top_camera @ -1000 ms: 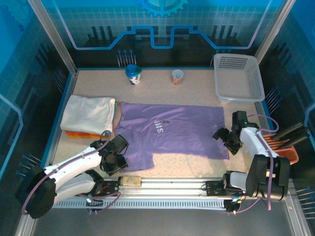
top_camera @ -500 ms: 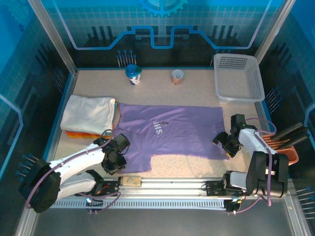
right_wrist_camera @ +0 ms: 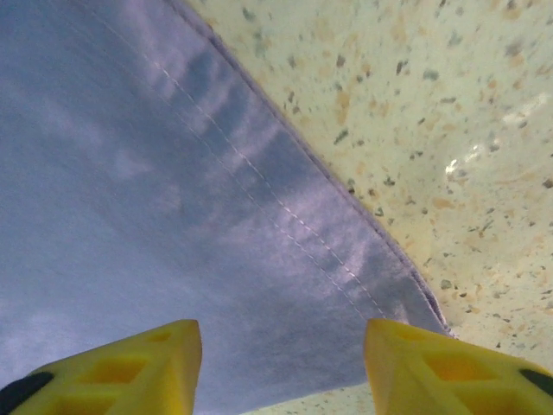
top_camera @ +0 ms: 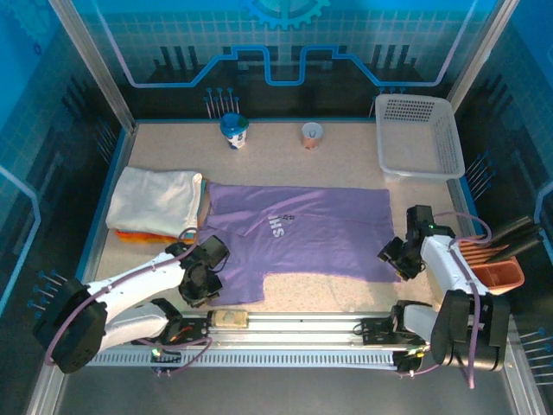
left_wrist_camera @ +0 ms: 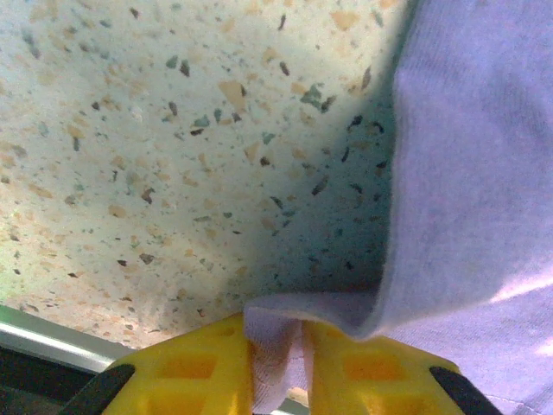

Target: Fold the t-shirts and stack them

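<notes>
Lavender-purple short-sleeved t-shirt (top_camera: 302,233) of soft cloth lies spread flat across the middle of the speckled beige tabletop (top_camera: 346,143), its small white chest print facing up and its collar end toward the left. Just beside that end rests a folded white cloth t-shirt (top_camera: 155,201), stacked on a folded orange t-shirt (top_camera: 143,235) of which only the near edge shows. The left gripper (top_camera: 200,281) sits at the shirt's near-left corner; in the left wrist view its yellow fingers (left_wrist_camera: 207,372) are still closing around a bunched fold of the purple cloth (left_wrist_camera: 467,156), not yet pinching it, just above the table. A second ago that gripper stood at nearly the same spot, and the near-left flap of the shirt has since drawn in a little narrower. The right gripper (top_camera: 399,259) is at the near-right corner of the hem, having slid from higher up the right edge toward the near side since the earlier frame. In the right wrist view its yellow fingers (right_wrist_camera: 130,363) stand spread apart, and the stitched hem corner (right_wrist_camera: 259,225) lies flat on the table beyond the gap between them. A white plastic lattice basket (top_camera: 419,134) stands at the far right, and a blue-lidded cup (top_camera: 233,130) and a small orange-and-white cup (top_camera: 312,134) stand along the far edge, well apart from the shirt.
</notes>
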You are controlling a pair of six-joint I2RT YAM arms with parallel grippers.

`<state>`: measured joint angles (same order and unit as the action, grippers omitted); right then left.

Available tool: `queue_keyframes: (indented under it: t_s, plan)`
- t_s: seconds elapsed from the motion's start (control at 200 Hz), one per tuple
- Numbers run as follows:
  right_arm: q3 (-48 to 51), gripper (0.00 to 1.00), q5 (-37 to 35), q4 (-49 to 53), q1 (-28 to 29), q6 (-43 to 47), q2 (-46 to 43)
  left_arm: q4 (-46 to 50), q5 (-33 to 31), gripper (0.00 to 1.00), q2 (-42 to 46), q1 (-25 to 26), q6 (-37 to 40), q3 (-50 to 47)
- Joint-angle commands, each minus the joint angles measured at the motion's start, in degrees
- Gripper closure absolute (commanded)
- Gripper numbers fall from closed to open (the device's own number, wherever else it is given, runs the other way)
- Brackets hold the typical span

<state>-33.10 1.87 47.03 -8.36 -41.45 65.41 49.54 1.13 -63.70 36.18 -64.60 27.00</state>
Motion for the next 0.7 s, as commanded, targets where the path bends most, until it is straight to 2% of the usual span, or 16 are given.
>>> queue_keyframes:
  t_s: [0.0, 0.23, 0.43, 0.49, 0.695]
  plan:
    - [2.01, 0.52, 0.42, 0.41, 1.61, -2.43, 2.13, -14.0, 2.83, 0.79, -1.79, 1.08, -0.85, -1.78]
    - [3.81, 0.56, -0.43, -3.93, 5.8, -5.39, 6.02, -14.16, 2.74, 0.85, -1.73, 1.14, -1.22, -1.74]
    - [3.18, 0.67, -1.07, -5.27, 6.76, -5.58, 9.01, -13.17, 2.57, 0.94, -1.31, 1.14, -0.99, -0.85]
    - [2.83, 0.72, -1.34, -5.28, 6.71, -5.42, 8.78, -12.3, 2.4, 1.0, -0.81, 1.15, -0.6, -0.02]
    - [-0.99, 0.95, -1.87, -3.5, 6.71, -3.17, 8.1, -7.97, 0.88, 1.0, 1.77, 1.01, 0.65, 4.88]
